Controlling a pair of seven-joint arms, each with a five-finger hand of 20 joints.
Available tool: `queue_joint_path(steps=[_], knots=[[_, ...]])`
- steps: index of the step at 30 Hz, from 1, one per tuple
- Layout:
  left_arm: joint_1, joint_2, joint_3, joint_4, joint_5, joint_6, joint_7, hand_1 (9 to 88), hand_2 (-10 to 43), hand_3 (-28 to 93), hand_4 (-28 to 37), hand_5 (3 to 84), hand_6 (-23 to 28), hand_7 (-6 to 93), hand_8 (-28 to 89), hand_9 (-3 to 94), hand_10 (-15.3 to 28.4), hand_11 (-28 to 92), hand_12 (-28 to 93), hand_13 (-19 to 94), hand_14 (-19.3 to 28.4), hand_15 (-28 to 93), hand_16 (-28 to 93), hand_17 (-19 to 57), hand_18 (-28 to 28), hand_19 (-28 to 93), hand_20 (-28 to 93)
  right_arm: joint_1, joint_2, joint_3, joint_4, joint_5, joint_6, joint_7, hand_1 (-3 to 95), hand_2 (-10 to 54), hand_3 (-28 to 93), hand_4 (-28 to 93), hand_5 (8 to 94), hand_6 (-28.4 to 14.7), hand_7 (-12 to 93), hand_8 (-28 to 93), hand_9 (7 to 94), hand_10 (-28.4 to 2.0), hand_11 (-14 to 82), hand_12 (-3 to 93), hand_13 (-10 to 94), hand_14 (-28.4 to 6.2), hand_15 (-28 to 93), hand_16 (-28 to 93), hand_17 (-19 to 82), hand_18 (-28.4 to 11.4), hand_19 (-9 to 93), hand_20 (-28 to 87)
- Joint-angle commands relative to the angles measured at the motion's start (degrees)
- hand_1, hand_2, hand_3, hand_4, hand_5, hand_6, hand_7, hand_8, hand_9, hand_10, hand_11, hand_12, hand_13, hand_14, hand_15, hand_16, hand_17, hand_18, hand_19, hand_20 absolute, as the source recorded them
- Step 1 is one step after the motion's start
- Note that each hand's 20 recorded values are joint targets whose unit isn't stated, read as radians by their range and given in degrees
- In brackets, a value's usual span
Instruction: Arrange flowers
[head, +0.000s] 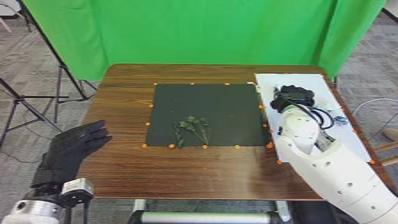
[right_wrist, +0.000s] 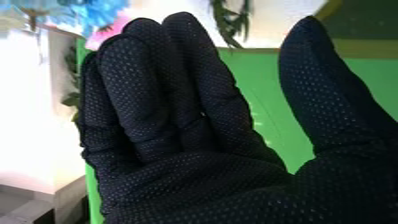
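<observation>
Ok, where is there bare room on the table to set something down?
Bare: the mat beyond the sprigs, and the table between mat and near edge. Crowded: the white board, with flowers and the right hand.

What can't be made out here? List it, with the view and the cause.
- Head view: whatever lies under the right hand on the white sheet; the hand and its arm cover it.
- Head view: the kind and exact number of the green sprigs; too small.
- Right wrist view: the tops of the blue flowers; cut off by the edge.
- Right wrist view: part of the pink flower; behind the fingers.
</observation>
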Motion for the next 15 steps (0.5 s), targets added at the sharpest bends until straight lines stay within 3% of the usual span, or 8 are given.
queue_joint_path(steps=[1,3,4,11,15], knots=[[-0.1,0.24,0.30,0.30,-0.19,-0.56,-0.35,27.0,6.0,83,-13.6,45.5,13.8,13.6,-8,37.7,22.0,35,9,27,28.3,58,-12,-10.0,21.2,56,11,1.3,-1.4,-0.4,2.3,-1.8,-0.8,0.4,27.3,1.8,78,-23,67.8,-12.7,21,-9,61.3,-24.8,41.1,21.2,52,-21.6,74,16,25,-28.4,88,8],[-0.3,0.36,0.50,0.38,-0.27,-0.44,-0.20,27.0,6.0,83,-13.6,45.5,13.8,13.6,-8,37.7,22.0,35,9,27,28.2,58,-12,-10.0,21.2,56,11,1.3,-2.0,-0.7,2.9,-2.4,-0.6,0.0,27.3,1.8,78,-23,67.8,-12.6,21,-9,61.4,-24.8,41.1,21.2,52,-21.6,74,16,25,-28.4,88,8],[-0.2,1.23,0.66,0.41,-0.96,0.06,0.48,27.0,6.0,83,-13.6,45.6,13.9,13.5,-8,37.7,22.0,35,9,27,28.2,58,-12,-9.9,21.2,56,11,1.4,-2.1,-1.1,3.0,-2.6,-0.5,0.1,27.2,1.9,78,-23,67.8,-12.6,21,-9,61.4,-24.8,41.1,21.2,52,-21.5,74,16,25,-28.4,88,8],[-0.5,0.10,0.79,0.80,-0.56,-0.98,-0.20,27.0,6.0,83,-13.5,45.5,13.8,13.6,-8,37.7,22.0,35,9,27,28.2,58,-12,-10.0,21.2,56,11,3.4,-3.4,-4.3,6.3,-2.4,1.2,0.7,28.5,0.4,78,-23,68.0,-12.3,21,-9,61.7,-24.6,41.2,21.2,53,-21.3,74,16,25,-28.4,88,9],[-0.6,0.80,1.01,0.94,-0.97,-0.77,0.38,27.0,6.0,83,-13.5,45.5,13.8,13.6,-8,37.7,22.0,35,9,27,28.2,58,-12,-10.0,21.2,56,11,3.2,-4.7,-3.9,7.4,-3.4,1.3,0.3,29.8,-1.0,78,-24,68.2,-11.9,22,-9,62.3,-24.1,41.4,21.2,54,-20.9,74,16,25,-28.4,88,9]])
